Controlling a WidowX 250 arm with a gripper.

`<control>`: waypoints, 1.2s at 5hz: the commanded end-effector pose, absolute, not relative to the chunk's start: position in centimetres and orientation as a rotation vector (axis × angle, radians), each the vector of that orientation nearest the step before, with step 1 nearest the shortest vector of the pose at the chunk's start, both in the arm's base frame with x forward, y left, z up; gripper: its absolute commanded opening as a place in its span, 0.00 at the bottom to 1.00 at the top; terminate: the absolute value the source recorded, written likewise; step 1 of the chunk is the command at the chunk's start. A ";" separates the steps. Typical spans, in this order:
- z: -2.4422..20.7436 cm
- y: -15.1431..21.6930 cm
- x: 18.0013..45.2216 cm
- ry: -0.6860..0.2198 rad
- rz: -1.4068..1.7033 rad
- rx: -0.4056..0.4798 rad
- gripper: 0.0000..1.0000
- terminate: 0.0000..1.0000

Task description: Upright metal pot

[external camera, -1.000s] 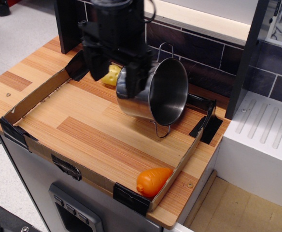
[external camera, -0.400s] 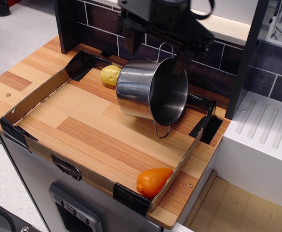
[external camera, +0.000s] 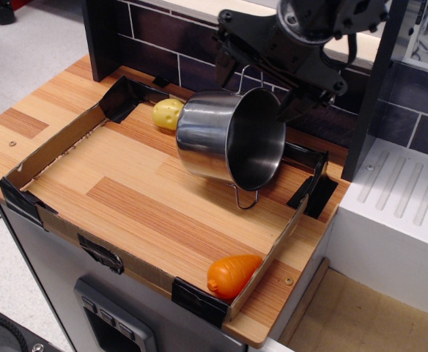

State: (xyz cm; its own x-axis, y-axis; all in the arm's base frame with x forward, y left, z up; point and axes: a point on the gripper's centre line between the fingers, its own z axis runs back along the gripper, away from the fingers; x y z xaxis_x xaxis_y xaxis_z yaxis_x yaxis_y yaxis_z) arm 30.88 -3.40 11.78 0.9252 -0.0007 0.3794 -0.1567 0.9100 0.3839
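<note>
The metal pot (external camera: pixel 225 139) lies on its side near the back of the cardboard-edged tray (external camera: pixel 49 143), mouth turned toward the tray's right wall, one wire handle pointing up and the other resting on the wood. The gripper (external camera: pixel 276 73) hangs just above and behind the pot's rim, not visibly holding it; whether its jaws are spread cannot be told. A yellow toy vegetable (external camera: pixel 167 113) sits just left of the pot, an orange one (external camera: pixel 232 273) in the tray's front corner. The uprighting appears not yet done.
</note>
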 end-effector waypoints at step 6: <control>9.4 -1.1 34.1 -0.302 0.083 0.501 0.00 0.00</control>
State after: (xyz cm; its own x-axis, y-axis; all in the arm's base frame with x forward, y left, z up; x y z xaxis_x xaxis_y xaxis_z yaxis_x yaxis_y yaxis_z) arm 33.38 -0.93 8.26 0.9631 0.0055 0.2690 -0.1366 0.8714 0.4711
